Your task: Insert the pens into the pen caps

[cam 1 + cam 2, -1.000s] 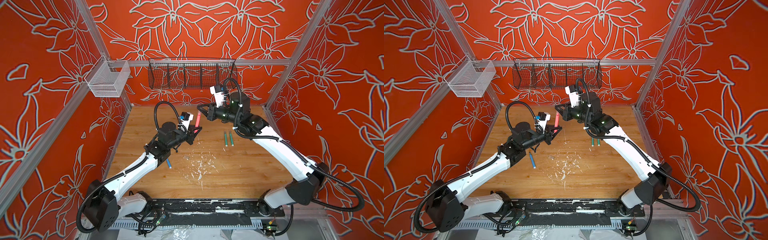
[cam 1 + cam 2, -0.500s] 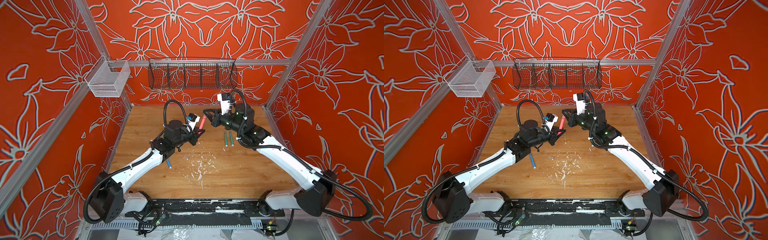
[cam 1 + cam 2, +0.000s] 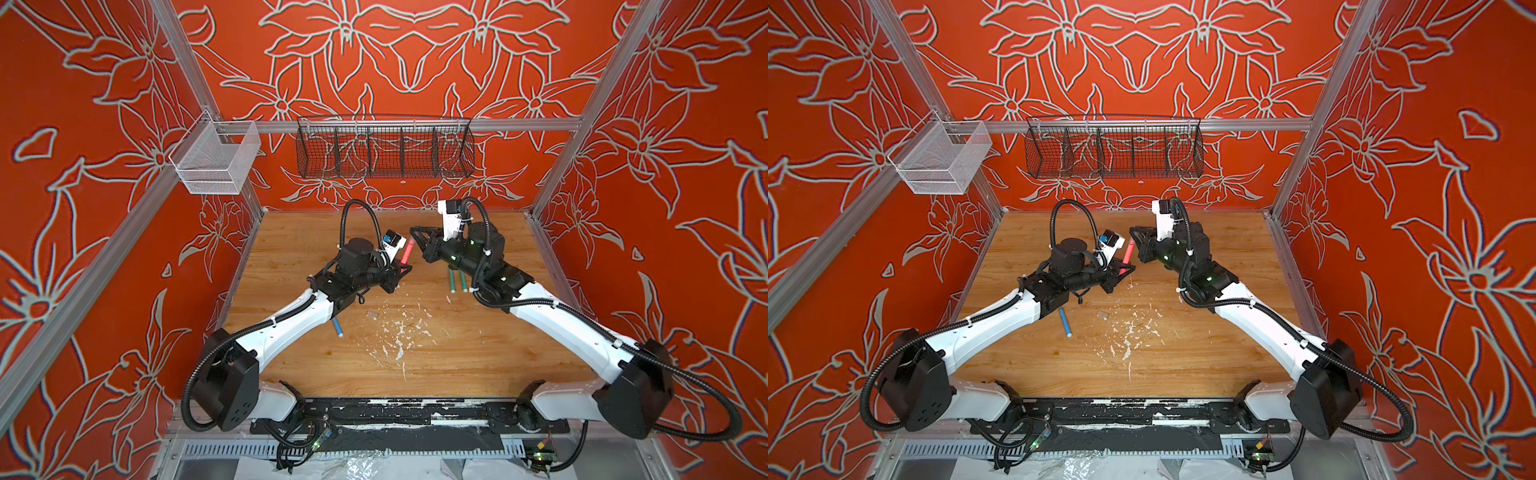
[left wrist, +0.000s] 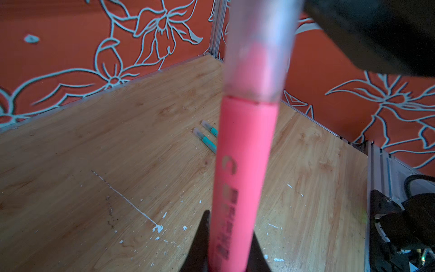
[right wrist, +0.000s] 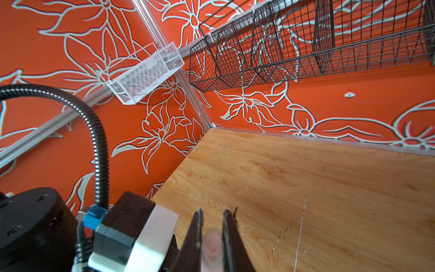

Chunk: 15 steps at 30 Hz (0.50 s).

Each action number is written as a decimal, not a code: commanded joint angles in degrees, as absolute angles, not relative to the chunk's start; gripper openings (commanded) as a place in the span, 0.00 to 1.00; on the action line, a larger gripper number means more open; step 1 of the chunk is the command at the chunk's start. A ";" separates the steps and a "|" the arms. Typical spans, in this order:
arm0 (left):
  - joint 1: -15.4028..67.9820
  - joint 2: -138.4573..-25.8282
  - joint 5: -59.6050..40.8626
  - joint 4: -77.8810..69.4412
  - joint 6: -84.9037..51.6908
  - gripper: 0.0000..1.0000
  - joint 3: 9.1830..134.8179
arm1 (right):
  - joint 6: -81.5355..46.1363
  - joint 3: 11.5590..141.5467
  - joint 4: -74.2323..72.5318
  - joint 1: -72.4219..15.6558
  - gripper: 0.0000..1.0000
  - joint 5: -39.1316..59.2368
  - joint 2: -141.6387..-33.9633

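both arms have come down together since a second ago, carrying their shared load above the far half of the wooden desk (image 3: 415, 374). the left gripper (image 3: 400, 271) pinches the lower barrel of the red-pink pen (image 3: 407, 254), which stands nearly upright, clear of the desk. the right gripper (image 3: 415, 233) meets the pen's top end, its jaws pressed onto a translucent pen cap (image 4: 259, 47). in the left wrist view that cap already covers the pen's upper end, so this pen looks capped or nearly so; a final push or a release seems to be the step in hand. two green pens (image 3: 457, 280) lie side by side on the desk beside the right arm, each seemingly wearing a greyish cap. the blue pen (image 3: 337, 328) lies partly hidden beneath the left arm; whether it is capped cannot be told. a small pale stub (image 3: 373, 315) near the white flecks may be a loose cap, too small to be sure. the held cap's tip is cut off in the left wrist view and blurred in the right wrist view.
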<state>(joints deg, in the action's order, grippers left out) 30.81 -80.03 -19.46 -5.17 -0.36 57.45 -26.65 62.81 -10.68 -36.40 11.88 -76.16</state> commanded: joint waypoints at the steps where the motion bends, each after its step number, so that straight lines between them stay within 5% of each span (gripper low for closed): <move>1: 25.49 -78.83 -6.02 -28.45 -10.41 0.00 67.00 | -28.03 55.84 11.43 -42.87 0.00 24.57 -78.40; 15: 23.82 -79.41 -5.44 -30.18 -11.94 0.00 69.51 | -29.61 48.33 6.77 -45.07 0.00 22.82 -80.39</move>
<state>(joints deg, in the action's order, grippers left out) 30.81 -81.69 -19.40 -1.67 -1.15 58.41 -28.21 56.49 -19.81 -38.11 8.27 -77.08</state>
